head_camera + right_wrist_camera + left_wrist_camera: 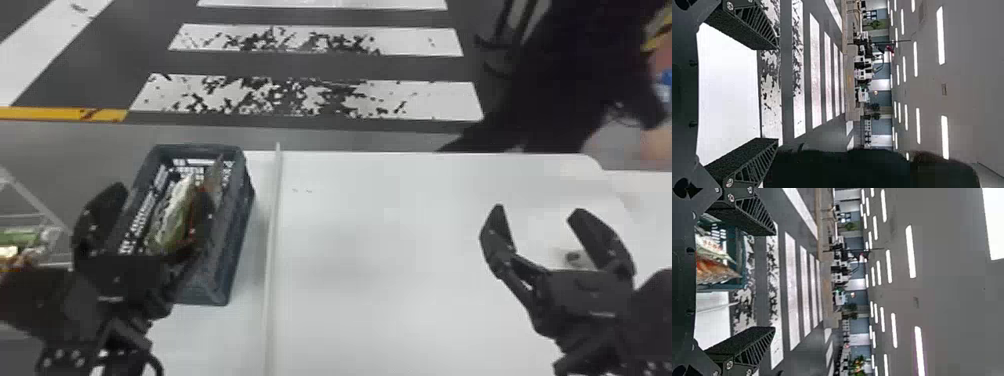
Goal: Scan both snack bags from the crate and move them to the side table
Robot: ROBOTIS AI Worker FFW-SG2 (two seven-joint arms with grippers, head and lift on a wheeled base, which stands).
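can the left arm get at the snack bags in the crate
Probably yes: the left gripper is open close to the crate, whose top is open, and nothing seems to cover the snack bags inside.

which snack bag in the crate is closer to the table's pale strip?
The orange-red bag; the white-and-green bag lies left of it, farther from the strip.

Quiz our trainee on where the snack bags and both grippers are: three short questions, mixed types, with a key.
1. True or false: the right gripper is open, with nothing between its fingers.
2. Choose one. The snack bags are: A) on the bare tabletop; B) inside the crate; C) in the right gripper.
3. Short answer: which gripper is nearer the crate?

Key: 1 true; 2 B; 3 the left gripper.
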